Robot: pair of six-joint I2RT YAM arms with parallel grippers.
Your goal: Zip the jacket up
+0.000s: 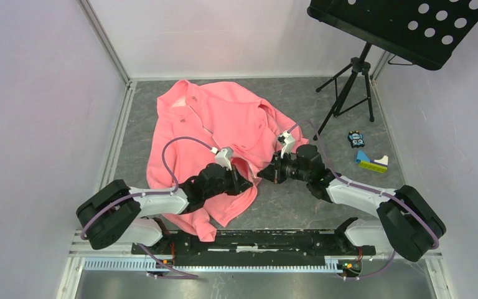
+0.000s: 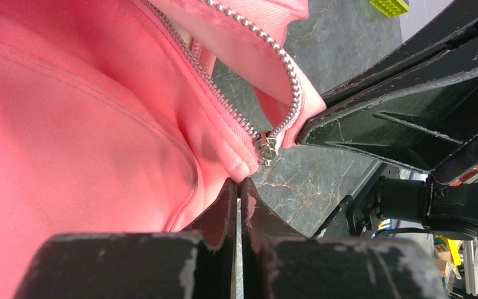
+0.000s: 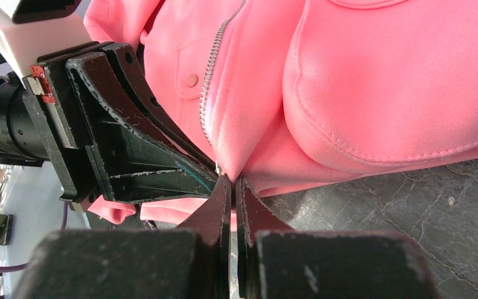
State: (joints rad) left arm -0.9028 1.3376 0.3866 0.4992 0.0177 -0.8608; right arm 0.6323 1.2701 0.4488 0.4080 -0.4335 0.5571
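Observation:
The coral-pink jacket (image 1: pixel 205 124) lies spread on the grey marbled table (image 1: pixel 305 205), its front open. The two rows of pale zipper teeth (image 2: pixel 224 99) run down to the metal slider (image 2: pixel 266 147) at the bottom hem. My left gripper (image 2: pixel 239 180) is shut, pinching a fold of the hem just below the slider. My right gripper (image 3: pixel 232 179) is shut on the jacket's lower edge beside the zipper teeth (image 3: pixel 210 68). The two grippers meet tip to tip at the hem, left gripper (image 1: pixel 247 184) and right gripper (image 1: pixel 263 175). A pocket snap (image 3: pixel 192 80) shows.
A black music stand (image 1: pixel 404 25) on a tripod (image 1: pixel 348 93) stands at the back right. Small toy pieces (image 1: pixel 355 139) and a blue-and-green block (image 1: pixel 372 163) lie behind the right arm. White walls enclose the table.

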